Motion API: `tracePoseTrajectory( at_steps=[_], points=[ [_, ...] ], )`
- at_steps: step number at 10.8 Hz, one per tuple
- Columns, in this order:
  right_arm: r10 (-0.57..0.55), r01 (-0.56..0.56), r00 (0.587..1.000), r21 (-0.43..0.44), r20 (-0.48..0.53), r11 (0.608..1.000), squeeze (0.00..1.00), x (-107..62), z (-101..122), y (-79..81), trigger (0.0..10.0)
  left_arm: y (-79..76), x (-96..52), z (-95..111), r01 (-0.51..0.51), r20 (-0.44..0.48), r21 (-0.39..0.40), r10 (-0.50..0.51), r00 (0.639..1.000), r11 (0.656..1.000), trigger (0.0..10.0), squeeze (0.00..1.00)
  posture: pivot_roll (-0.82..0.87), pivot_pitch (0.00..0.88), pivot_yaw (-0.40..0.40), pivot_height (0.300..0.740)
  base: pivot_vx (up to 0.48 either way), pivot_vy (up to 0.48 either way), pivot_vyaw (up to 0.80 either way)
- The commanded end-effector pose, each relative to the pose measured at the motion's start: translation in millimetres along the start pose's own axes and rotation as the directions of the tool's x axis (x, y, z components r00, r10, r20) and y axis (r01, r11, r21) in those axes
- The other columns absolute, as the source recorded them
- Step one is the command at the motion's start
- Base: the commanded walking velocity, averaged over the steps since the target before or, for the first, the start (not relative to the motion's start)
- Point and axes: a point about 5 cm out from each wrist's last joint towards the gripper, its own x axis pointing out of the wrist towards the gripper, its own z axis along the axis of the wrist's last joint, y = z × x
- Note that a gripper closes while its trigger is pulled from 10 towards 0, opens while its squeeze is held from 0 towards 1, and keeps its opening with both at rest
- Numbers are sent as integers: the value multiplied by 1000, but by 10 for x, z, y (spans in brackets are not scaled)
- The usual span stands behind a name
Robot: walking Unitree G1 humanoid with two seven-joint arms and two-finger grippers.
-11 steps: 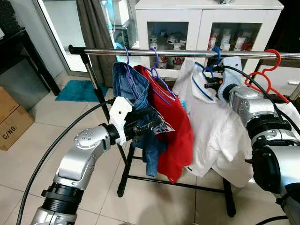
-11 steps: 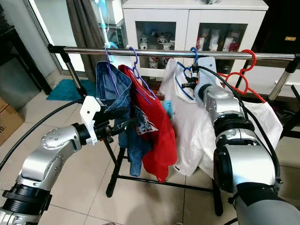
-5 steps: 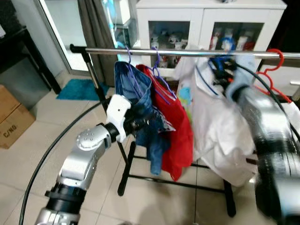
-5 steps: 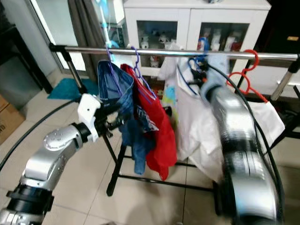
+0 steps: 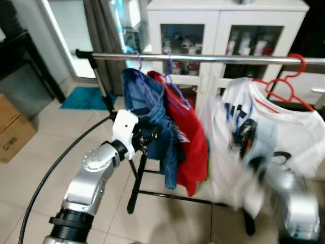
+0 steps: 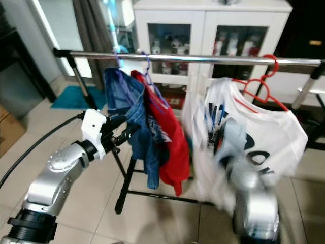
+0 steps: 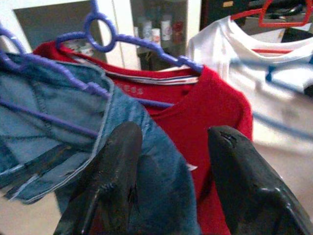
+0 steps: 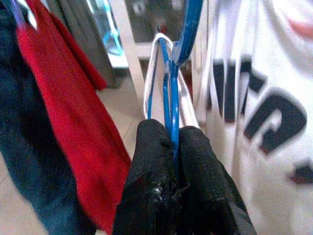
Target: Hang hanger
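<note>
Blue hanger (image 8: 172,93), clamped in the right tool (image 8: 172,147), has dropped from rail (image 5: 203,58) height to well below, its white shirt (image 5: 228,152) blurred, so it remains unhung. Left tool (image 7: 168,161), fingers apart, rests against jeans (image 7: 73,122).

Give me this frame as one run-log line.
task: hang hanger | right gripper: shut on blue hanger, below rail | left gripper: open at jeans | red hanger: on rail

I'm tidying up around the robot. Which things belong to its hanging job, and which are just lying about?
For the job:
blue hanger in the right claw
white shirt
rail

Lying about:
cardboard box
teal mat
cabinet
</note>
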Motion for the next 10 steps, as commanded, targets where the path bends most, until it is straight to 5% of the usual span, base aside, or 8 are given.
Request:
tracePoseTrajectory(
  at_steps=[1, 6, 10],
  points=[
    [-14, 15, 998, -17, 68, 1000, 0, -53, 131, 51, 10000, 18, 3, -1, -14, -7, 8, 14, 1000, 1000, 10000, 0, -172, 0, 98, 740, 0, 0, 0],
    [-35, 36, 999, -14, 38, 999, 0, -239, -21, 213, 10000, -59, -115, -89, -58, -13, -36, 58, 998, 998, 10000, 0, -176, 0, 29, 740, 0, 0, 0],
    [-35, 35, 999, 16, 14, 999, 0, -218, -53, 264, 10000, -56, -155, -71, -68, -19, -36, 68, 998, 997, 10000, 0, -155, 0, 23, 740, 0, 0, -486]
  ],
)
